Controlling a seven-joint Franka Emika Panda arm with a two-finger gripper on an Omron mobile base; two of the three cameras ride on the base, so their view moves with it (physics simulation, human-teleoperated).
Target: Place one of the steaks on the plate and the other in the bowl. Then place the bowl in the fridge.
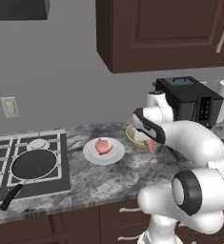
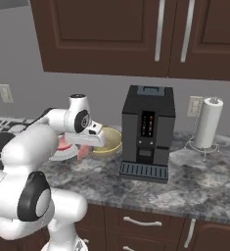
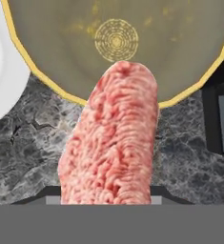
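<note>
Second steak [image 3: 111, 143] gripped in pincer [image 1: 151, 144], held over bowl [image 3: 118, 43] rim. First steak [image 1: 103, 146] seen lying on plate [image 1: 92, 153], tabletop [image 1: 113, 178] beneath.

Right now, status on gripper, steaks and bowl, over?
Gripper shut on second steak, hanging over bowl's near rim. First steak on plate. Coffee machine close beside bowl, not blocking.

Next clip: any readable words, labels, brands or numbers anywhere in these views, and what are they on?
None can be read.
Coffee machine: red marks on its front control strip, too small and blurred to read.
Wall outlet: no text.
Steak in the pincer, bowl, plate: unmarked.
</note>
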